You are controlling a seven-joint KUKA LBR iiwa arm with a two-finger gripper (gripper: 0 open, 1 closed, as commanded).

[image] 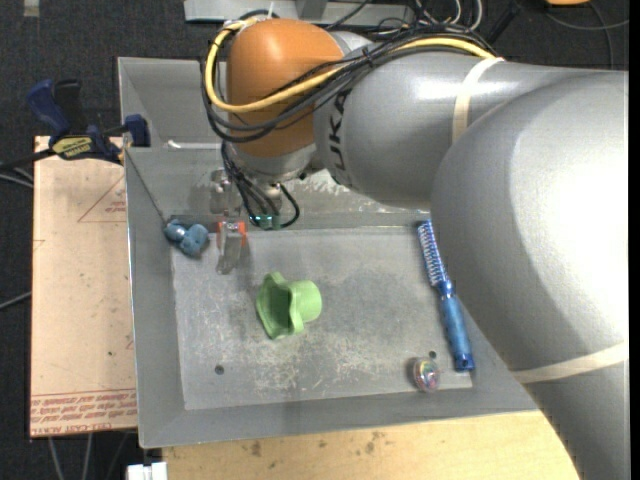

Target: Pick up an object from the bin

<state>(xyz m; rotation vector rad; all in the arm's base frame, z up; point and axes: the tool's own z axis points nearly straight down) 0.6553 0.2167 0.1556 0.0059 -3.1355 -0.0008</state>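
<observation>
The gripper (pixel 232 251) hangs by the bin's (pixel 155 348) far left wall, beside a blue lump (pixel 187 236). Bare floor lies to its right. I cannot tell if it is open or closed.

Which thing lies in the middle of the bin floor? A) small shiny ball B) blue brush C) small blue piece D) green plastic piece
D: the green plastic piece lies mid-floor; the blue brush lies along the right side, the shiny ball by its lower end, the small blue piece at the left wall.
</observation>
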